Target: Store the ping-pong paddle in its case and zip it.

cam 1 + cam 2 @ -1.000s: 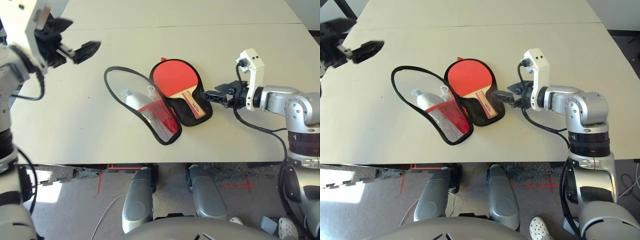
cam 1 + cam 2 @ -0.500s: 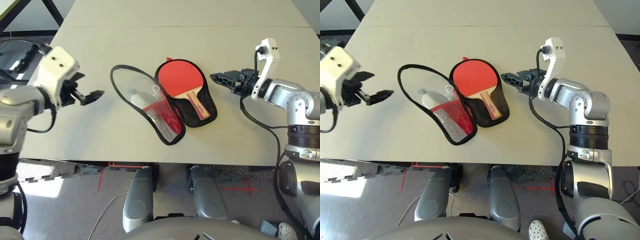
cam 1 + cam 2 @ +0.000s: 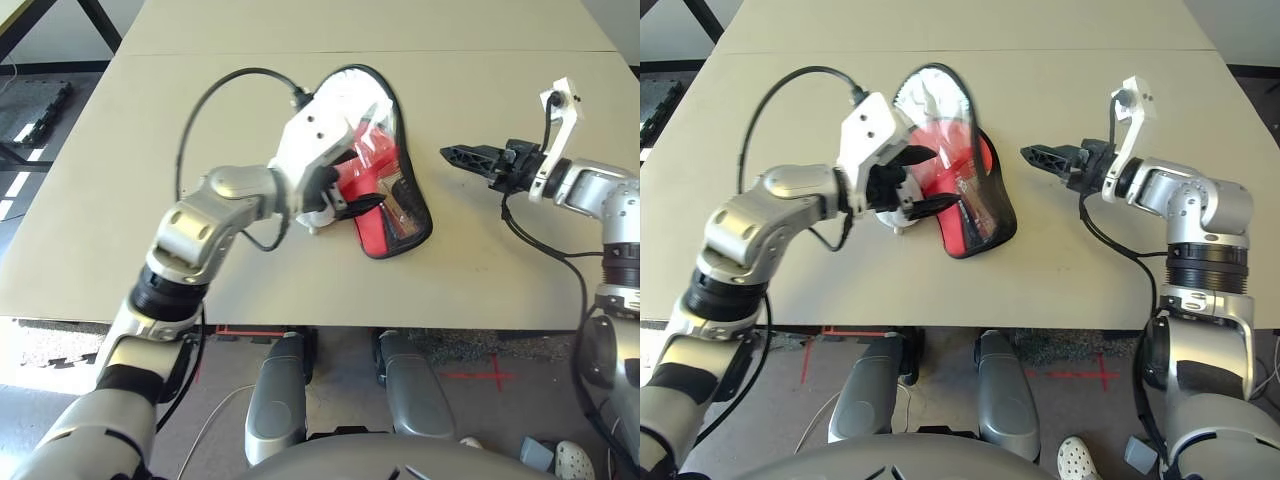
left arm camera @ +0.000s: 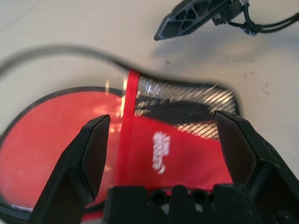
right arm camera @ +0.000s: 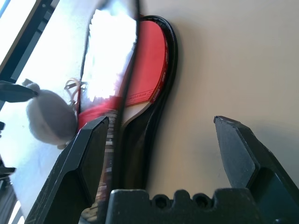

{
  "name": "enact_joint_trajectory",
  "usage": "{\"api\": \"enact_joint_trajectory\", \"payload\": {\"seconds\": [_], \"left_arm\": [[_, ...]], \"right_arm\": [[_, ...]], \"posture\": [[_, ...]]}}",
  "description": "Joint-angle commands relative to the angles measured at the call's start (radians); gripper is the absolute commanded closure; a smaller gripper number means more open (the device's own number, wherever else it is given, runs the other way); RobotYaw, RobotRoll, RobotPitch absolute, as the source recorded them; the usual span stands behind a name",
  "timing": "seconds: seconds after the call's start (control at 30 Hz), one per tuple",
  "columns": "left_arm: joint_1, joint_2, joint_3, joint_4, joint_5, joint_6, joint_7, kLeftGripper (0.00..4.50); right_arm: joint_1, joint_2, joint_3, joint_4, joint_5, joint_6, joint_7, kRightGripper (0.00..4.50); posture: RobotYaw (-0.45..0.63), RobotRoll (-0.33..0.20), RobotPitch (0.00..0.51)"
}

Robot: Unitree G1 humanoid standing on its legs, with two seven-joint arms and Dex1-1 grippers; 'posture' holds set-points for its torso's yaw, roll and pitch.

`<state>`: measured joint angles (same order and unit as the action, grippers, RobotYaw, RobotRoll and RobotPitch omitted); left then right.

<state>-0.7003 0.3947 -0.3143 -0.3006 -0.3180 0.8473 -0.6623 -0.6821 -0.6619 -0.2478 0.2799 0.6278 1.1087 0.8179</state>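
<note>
The case (image 3: 392,215) lies mid-table with its red, mesh-pocketed flap (image 4: 187,105) swung up over the half that holds the ping-pong paddle (image 5: 150,60). The flap's upper part is a blurred arc. My left gripper (image 3: 350,185) hovers open at the flap's left side, its fingers (image 4: 88,154) spread above the red fabric with the white logo and closed on nothing. The right gripper (image 3: 455,155) is open just right of the case, pointing at it and apart from it. The paddle's red face and handle show under the flap in the right wrist view.
A small white plush charm (image 3: 902,215) hangs at the case beside my left gripper. The case's black zipper rim (image 5: 170,56) runs along its edge. Bare table lies all around, with a seam (image 3: 500,53) across the far side.
My left arm swung in from the far left to the case, and the flap that lay open to the left now folds over the paddle. The right gripper drew back slightly to the right.
</note>
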Motion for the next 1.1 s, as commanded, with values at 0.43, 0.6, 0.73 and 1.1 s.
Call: {"api": "enact_joint_trajectory", "payload": {"seconds": [0.43, 0.6, 0.73, 1.1], "left_arm": [[0.036, 0.206, 0.126, -0.039, -0.013, -0.001, -0.069, 0.00], [0.041, 0.209, 0.133, -0.052, -0.016, 0.008, -0.064, 0.00], [0.048, 0.211, 0.140, -0.069, -0.019, 0.023, -0.059, 0.00], [0.051, 0.210, 0.141, -0.066, -0.015, 0.026, -0.058, 0.00]], "right_arm": [[0.003, 0.034, 0.105, 0.008, 0.028, 0.188, 0.023, 0.03], [0.002, 0.087, 0.130, 0.022, 0.011, 0.184, -0.007, 0.03], [0.012, 0.140, 0.137, 0.015, 0.005, 0.197, -0.049, 0.03], [0.016, 0.203, 0.117, 0.026, 0.011, 0.219, -0.107, 1.36]], "posture": [[0.10, 0.000, 0.236], [0.11, 0.000, 0.238], [0.12, 0.000, 0.243], [0.12, 0.000, 0.245]]}}
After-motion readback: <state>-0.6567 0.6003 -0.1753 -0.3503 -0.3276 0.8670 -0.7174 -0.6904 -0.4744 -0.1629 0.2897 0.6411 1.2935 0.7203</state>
